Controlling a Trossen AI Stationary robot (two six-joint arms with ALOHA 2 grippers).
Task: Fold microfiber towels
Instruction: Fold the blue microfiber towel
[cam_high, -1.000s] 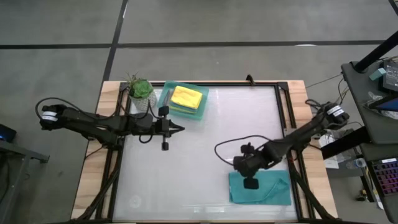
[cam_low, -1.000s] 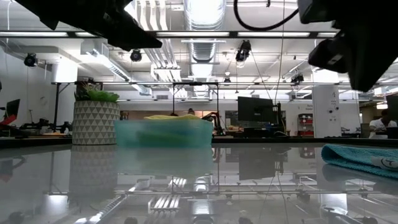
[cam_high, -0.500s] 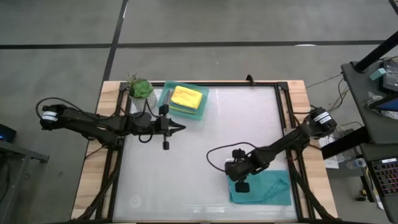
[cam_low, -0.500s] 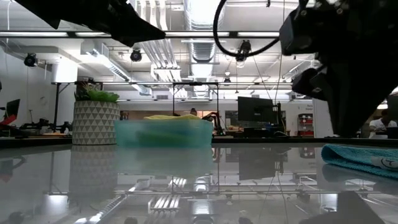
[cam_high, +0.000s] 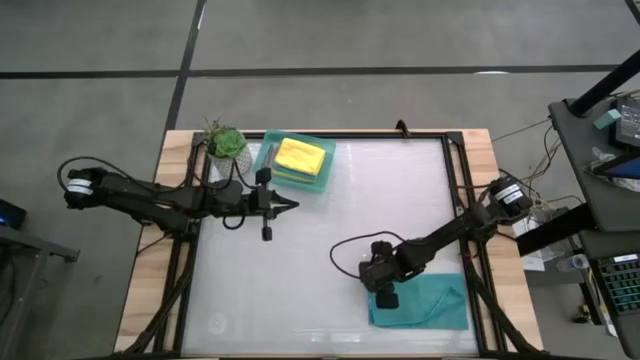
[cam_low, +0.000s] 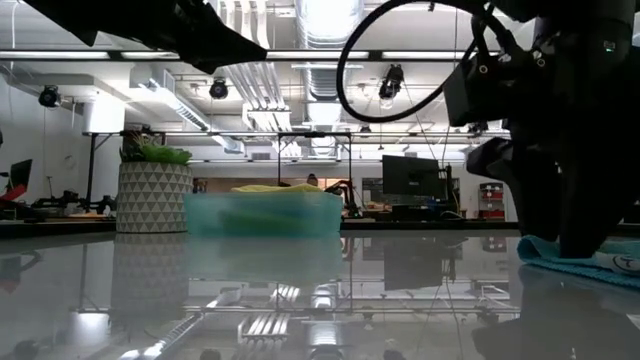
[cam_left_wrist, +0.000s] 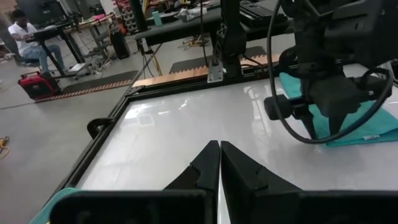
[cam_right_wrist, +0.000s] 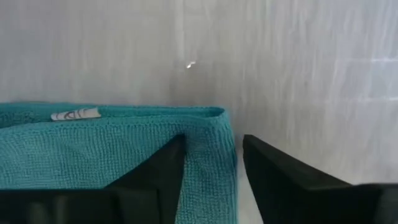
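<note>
White table (cam_high: 330, 210), 1 teal towel (cam_high: 425, 303) straddled by spread right claw (cam_high: 377, 291), left claw (cam_high: 290, 207) pressed together

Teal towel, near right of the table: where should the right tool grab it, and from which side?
Take the teal towel at its far edge, near the far-left corner, coming from above. It lies flat, so only an edge offers a pinch. The right tool is open, straddling that folded edge. The left tool waits shut.
</note>
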